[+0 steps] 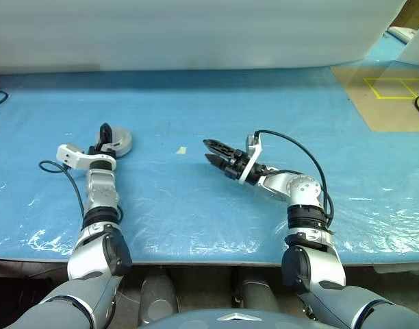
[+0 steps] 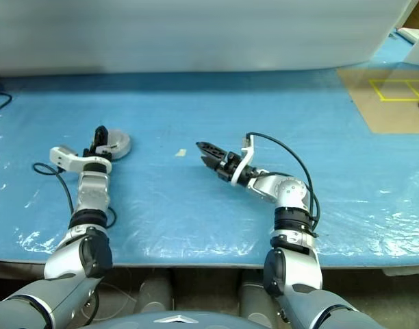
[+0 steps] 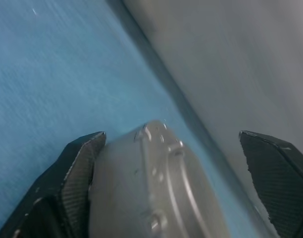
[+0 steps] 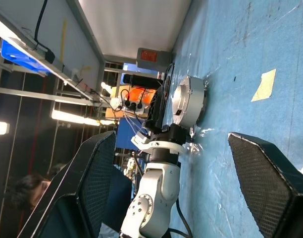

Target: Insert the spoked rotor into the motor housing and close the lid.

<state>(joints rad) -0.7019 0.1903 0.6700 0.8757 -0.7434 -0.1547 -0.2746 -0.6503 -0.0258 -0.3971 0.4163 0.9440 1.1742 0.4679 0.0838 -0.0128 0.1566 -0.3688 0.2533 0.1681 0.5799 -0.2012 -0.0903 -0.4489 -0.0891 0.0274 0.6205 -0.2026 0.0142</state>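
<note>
in the left eye view the round silver-grey metal motor housing sits flat on the blue plastic-covered table, far over on the robot's left. the left gripper is right at its near edge, one black finger standing up over the rim. the right gripper hangs well apart from it, near the middle of the table, its black fingers parted with nothing between them. a small pale scrap of tape lies between the two grippers.

the right eye view gives the same layout: housing at the left gripper, right gripper clear of everything.

in the left wrist view the housing looms between the two black fingers, which are spread wide. one finger lies against its side wall, the other stands clear, so nothing is clamped. the top looks like a plain grey disc with small bolt heads, so the lid seems already on. i cannot see the rotor.

in the right wrist view the housing shows side-on against the left gripper, with the right fingers splayed.

judging by look, it is solid metal: stiff, fairly heavy, smooth and prone to slip. the best hold is across the side wall, fingers on opposite sides, not on the thin top edge.
</note>
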